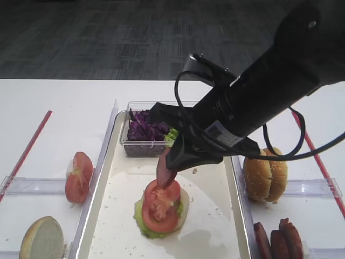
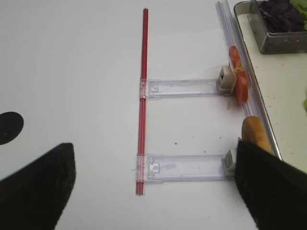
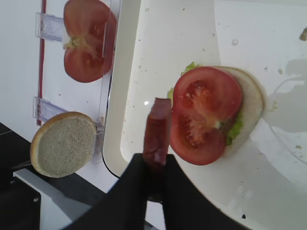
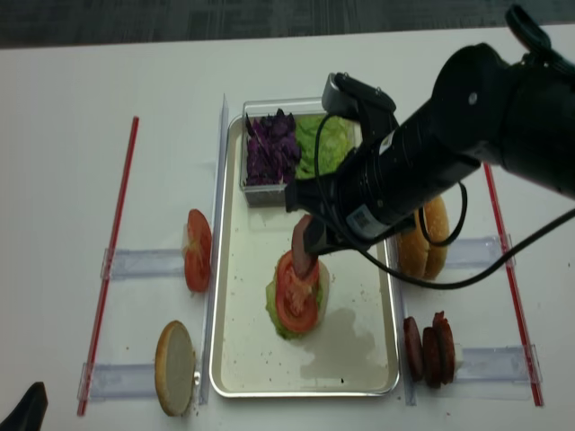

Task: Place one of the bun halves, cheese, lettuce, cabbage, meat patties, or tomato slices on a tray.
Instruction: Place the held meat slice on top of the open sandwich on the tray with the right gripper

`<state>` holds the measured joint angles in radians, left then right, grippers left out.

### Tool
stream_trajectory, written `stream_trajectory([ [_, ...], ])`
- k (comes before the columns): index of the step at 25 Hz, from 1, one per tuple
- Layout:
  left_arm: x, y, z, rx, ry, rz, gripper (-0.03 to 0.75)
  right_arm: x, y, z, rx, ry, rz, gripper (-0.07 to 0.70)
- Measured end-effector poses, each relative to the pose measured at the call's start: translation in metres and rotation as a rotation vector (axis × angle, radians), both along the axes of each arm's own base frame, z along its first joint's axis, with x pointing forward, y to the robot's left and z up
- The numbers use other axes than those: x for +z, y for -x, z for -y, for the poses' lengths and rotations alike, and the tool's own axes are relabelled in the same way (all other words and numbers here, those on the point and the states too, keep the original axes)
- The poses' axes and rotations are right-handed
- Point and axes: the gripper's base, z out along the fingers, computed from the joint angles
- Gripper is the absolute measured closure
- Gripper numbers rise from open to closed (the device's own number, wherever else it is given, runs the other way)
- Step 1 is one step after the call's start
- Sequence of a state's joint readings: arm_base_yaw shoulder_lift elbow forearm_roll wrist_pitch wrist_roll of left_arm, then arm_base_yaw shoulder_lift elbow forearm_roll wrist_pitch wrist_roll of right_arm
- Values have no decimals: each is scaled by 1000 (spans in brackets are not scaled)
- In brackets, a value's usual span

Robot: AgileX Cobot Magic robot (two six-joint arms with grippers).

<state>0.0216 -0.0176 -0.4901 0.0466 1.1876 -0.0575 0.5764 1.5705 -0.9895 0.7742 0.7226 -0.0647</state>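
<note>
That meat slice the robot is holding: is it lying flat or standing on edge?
On edge. The meat patty hangs vertically from the shut right gripper, its thin rim facing the wrist camera, above the tomato slice on the tray.

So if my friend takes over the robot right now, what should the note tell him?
Right pincer: shut on a meat patty, held on edge just above the stack.
Left pincer: parked over the bare table to the left, holding nothing, as far as the left wrist view shows; it is open.
On the tray: bun half, lettuce and tomato slice, stacked.
Off the tray: a tomato slice and a cut bun half on the left, buns and more patties on the right. Cabbage sits in the tub.
Left to do: lower the patty onto the tomato, then let go.
</note>
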Motion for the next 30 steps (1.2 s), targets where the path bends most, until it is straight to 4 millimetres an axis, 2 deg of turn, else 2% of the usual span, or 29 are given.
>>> stream_trajectory([
  [20, 0, 0, 0, 0, 0, 0, 97, 4, -2, -10, 34, -127, 28, 524],
  [30, 0, 0, 0, 0, 0, 0, 97, -12, -7, -14, 36, -106, -14, 524],
])
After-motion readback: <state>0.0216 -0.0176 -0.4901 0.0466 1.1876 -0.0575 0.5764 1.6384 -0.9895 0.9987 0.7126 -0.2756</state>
